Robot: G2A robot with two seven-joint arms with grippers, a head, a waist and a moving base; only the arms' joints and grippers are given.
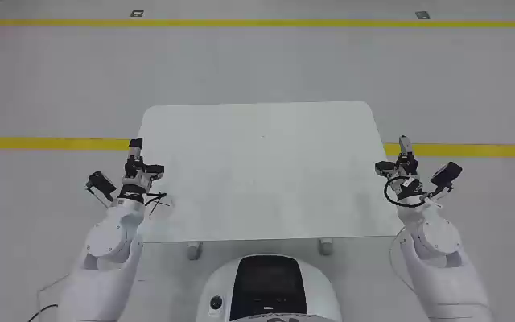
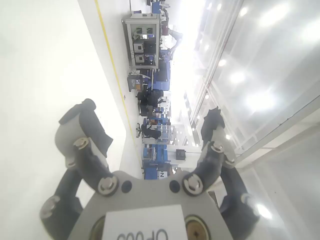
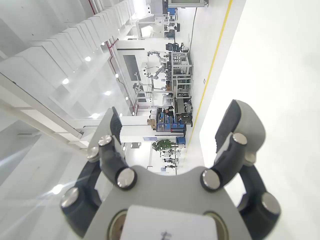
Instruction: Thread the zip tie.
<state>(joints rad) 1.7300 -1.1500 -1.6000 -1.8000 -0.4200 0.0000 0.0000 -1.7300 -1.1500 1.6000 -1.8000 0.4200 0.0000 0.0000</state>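
My left gripper (image 1: 135, 145) sits at the white table's (image 1: 257, 173) left edge, about halfway along it, and points toward the far side. It is open (image 2: 150, 112), with nothing between its dark fingers (image 2: 85, 123). My right gripper (image 1: 405, 142) sits just off the table's right edge, pointing the same way. Its jaws also stand open (image 3: 175, 114) and hold nothing; one pad (image 3: 226, 123) lies over the tabletop side. I see no zip tie on the table or in either gripper.
The table has rounded corners, and grey floor with yellow lines (image 1: 257, 22) surrounds it. Black cables (image 1: 400, 193) loop at the right wrist. Racks and workstations (image 2: 145, 43) stand far off in the room.
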